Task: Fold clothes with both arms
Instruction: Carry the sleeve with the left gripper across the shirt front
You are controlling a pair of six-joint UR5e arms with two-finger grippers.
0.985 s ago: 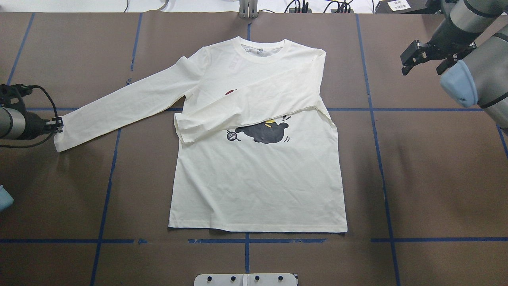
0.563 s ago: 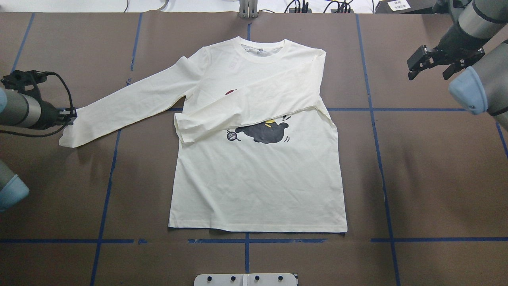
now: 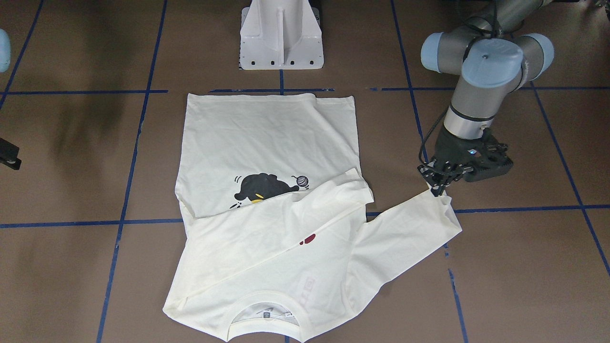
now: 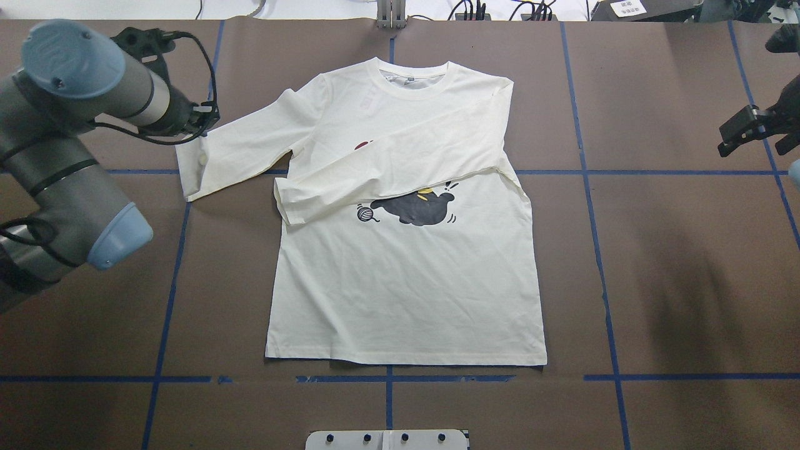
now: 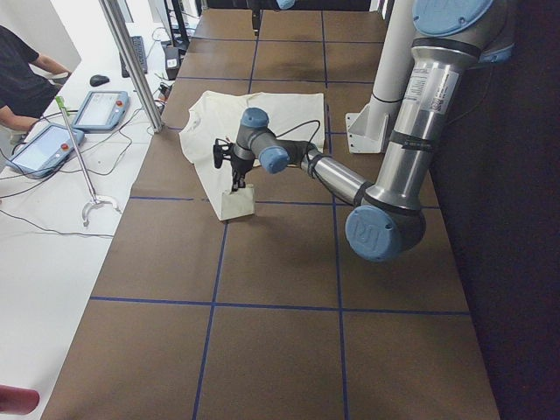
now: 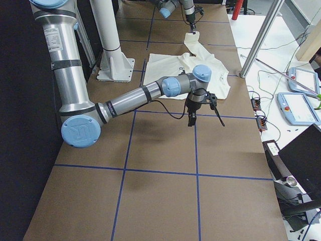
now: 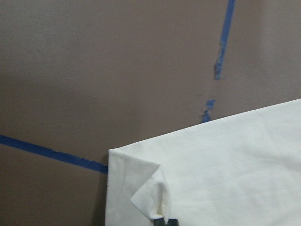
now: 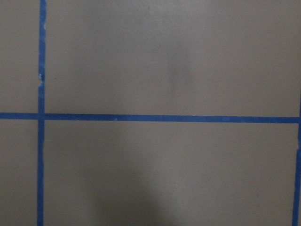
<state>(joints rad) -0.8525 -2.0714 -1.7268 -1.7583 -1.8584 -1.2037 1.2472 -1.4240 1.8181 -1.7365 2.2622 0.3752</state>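
The cream shirt [image 4: 406, 294] lies print-up in the middle of the brown surface [image 4: 656, 281]. The sleeve on the robot's right side [image 4: 387, 178] is folded across the chest and covers the top of the black cat print [image 4: 415, 209]. The left gripper [image 3: 436, 189] has its jaws clenched on a corner of the other sleeve's cuff [image 4: 190, 169], while the right gripper [image 4: 750, 145] hovers well off to the shirt's far side, jaws released and holding nothing.

The shirt [image 4: 406, 294] is shown in cream-white, printed with a black cat [image 4: 419, 209], a yellow detail [image 4: 425, 190] and a dark red mark [image 4: 361, 145]. The brown table [image 4: 675, 262] is gridded with blue tape [image 4: 600, 269]. The left arm [image 4: 62, 181] and right arm [image 6: 130, 98] are finished in grey and silver, with light blue caps [image 4: 72, 59]. The pedestal [image 3: 281, 33] is painted white.
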